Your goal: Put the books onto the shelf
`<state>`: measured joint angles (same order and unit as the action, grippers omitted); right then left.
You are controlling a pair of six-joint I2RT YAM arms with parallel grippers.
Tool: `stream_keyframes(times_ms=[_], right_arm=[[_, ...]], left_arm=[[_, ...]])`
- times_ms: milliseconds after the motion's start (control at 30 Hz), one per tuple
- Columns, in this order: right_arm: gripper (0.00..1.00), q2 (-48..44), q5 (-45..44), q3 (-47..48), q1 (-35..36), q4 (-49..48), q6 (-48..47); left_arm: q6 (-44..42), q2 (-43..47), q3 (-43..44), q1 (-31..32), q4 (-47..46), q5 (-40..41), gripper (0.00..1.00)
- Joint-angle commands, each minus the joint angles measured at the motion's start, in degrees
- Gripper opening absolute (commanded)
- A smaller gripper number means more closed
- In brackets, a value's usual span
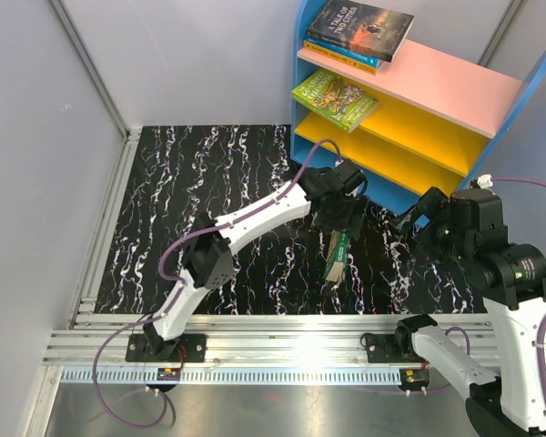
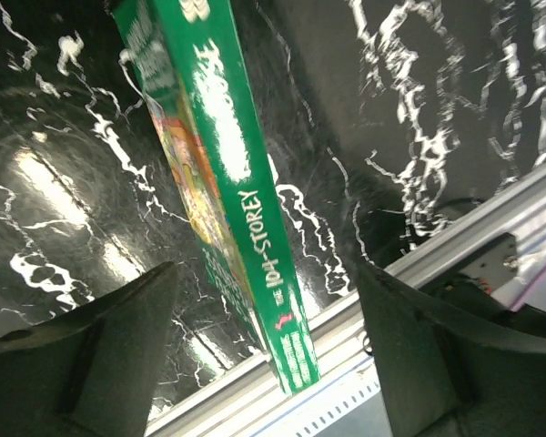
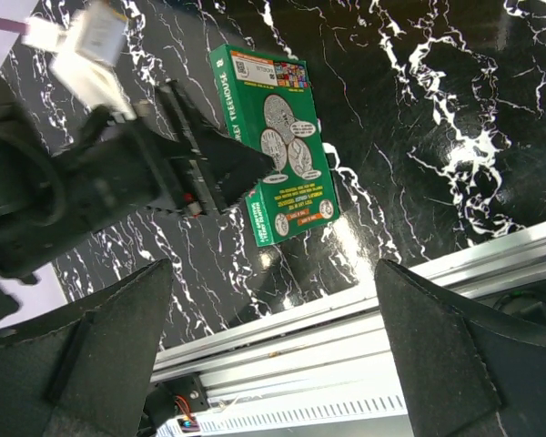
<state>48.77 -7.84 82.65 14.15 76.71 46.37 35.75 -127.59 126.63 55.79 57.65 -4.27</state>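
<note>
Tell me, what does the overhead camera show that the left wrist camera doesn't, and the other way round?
Only overhead: the shelf holding a dark book, a blue and a yellow one beneath it and a lime-green one lower down. Only left wrist: the spine lettering "104-Storey" on the green book, which sits between the fingers of the open left hand, touching neither. Both: that green book, the black marbled table and its metal rail.

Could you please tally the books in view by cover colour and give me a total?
Dark paperback book: 1
Blue paperback book: 1
Lime-green paperback book: 1
Green paperback book with silver coins: 1
Yellow book: 1
Total: 5
</note>
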Motion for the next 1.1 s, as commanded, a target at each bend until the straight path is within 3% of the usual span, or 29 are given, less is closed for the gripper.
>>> stream_keyframes(times_ms=[0,100,267,367,400,433,567,700,900,1067], right_arm=[[1.00,-0.52,-2.01,0.32,0.26,13.03,-1.89],[1.00,-0.70,-1.57,-0.39,0.26,13.03,-2.60],[1.00,-0.70,-0.87,-0.83,0.26,12.77,-4.18],[1.00,-0.79,-0.95,-1.09,0.26,12.77,-4.97],[1.00,-0.96,-0.69,-1.00,0.26,12.59,-5.15],[1.00,-0.96,-0.69,-1.09,0.35,12.59,-5.24],[1.00,-0.61,-0.78,0.49,0.26,13.03,-6.03],[1.00,-1.05,-1.22,1.81,0.26,13.38,-6.47],[1.00,-1.49,-1.83,2.69,0.26,14.17,-7.08],[1.00,-1.58,-2.18,3.22,0.26,14.70,-7.61]], left_arm=[[-1.29,-1.87,3.01,0.90,0.10,0.94,0.76],[-0.68,-3.63,3.80,1.43,0.18,0.85,0.58],[0.11,-4.34,3.36,1.51,1.15,0.67,0.40],[0.29,-3.98,1.78,1.51,0.54,0.32,0.19],[0.38,-3.90,1.61,1.51,0.45,0.06,0.03],[0.64,-3.81,1.52,1.51,0.36,-0.03,0.00],[0.99,0.66,1.09,1.34,-4.63,-1.96,0.00],[3.62,10.24,-4.54,-1.90,-19.74,-14.75,0.00],[14.86,19.04,-12.26,-10.87,-36.79,-24.10,0.00],[26.46,22.82,-20.79,-16.32,-57.79,-30.35,0.00]])
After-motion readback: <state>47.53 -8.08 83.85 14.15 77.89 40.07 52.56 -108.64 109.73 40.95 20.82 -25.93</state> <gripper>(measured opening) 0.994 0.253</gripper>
